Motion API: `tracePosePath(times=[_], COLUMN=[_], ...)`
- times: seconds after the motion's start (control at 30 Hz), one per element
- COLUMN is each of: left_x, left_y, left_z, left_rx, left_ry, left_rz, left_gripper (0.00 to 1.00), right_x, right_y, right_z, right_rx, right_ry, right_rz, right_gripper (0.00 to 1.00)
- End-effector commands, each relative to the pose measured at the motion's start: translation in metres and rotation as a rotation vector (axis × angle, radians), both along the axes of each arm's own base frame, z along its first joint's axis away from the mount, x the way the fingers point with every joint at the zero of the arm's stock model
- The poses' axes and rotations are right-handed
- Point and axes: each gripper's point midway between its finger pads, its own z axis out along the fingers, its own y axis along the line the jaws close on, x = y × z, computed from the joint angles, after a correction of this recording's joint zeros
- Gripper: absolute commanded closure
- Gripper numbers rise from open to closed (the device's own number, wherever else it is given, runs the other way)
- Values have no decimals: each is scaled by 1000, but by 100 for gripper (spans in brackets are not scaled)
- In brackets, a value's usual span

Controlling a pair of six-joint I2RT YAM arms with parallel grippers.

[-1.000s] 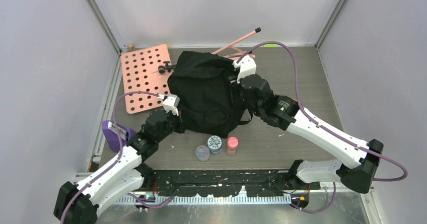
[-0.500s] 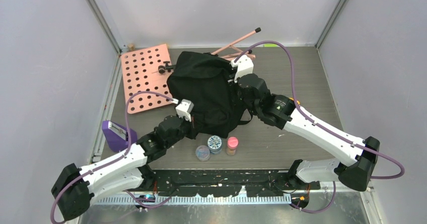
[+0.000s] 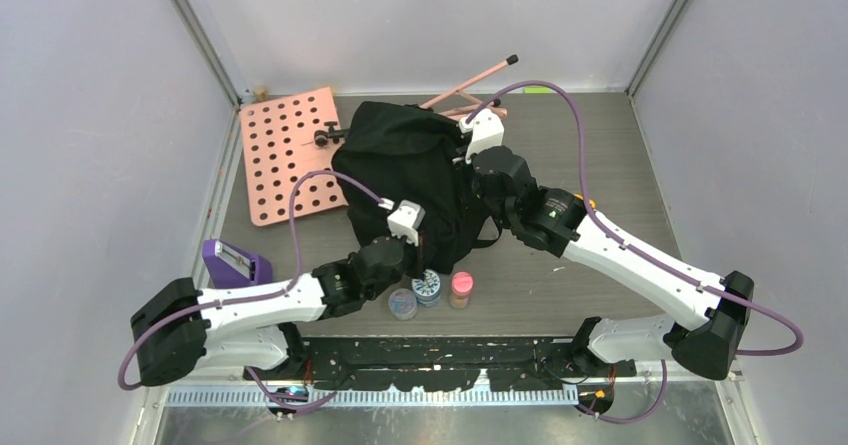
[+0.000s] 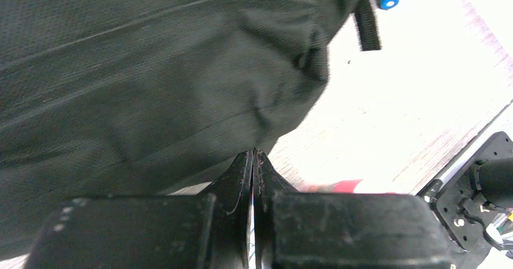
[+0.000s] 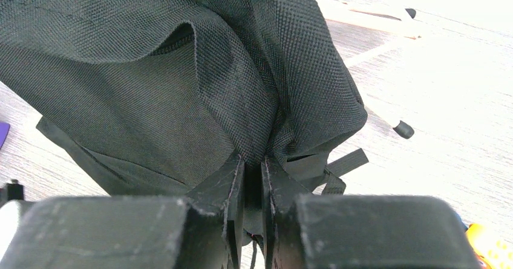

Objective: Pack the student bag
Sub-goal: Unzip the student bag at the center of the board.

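Pinching a fold of the large black soft fabric backpack (image 5: 151,81), which lies mid-way across the grey table (image 3: 600,165), the right gripper (image 5: 253,160) is nearly closed. The left gripper (image 4: 254,154), pressed fully together, touches the backpack's near edge.

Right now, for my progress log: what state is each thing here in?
Large black fabric backpack: slumped on the table, pinched at its right side.
Right tool: shut on backpack fabric.
Left tool: shut, nothing seen in it, at the backpack's near edge.
Three small round lidded jars: upright, capped, outside the backpack.
Pink perforated board: lying on the table.
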Motion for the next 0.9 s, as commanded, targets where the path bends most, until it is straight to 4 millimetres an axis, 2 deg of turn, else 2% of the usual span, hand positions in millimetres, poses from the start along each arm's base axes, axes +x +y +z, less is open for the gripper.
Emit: tracePosePath(times=[0.0,0.3,0.43,0.53,0.63,0.73,0.87], left_x=[7,-1,3,6,6,2,-3], left_y=[-42,-106,-116,-110,-94,-77,-48], left_z=[63,77,78,76,76,77,72], left_rx=[-183,-184,-166,-134,-76,-10,97], left_ry=[-95,-124,-143,-161,-187,-211,-214], left_rz=[-28,-164,-171,-156,-142,-151,-154], left_gripper=[100,100,100,100,100,86,55], right_x=[1,3,3,3,2,2,-1], right_y=[8,1,-1,-3,-5,-11,-18], right_z=[22,18,17,17,18,21,28], right_rx=[93,78,76,74,77,82,94], right_ry=[-47,-54,-56,-57,-62,-72,-82], right_rz=[5,-30,-37,-40,-47,-67,-80], right_gripper=[96,100,100,100,100,100,100])
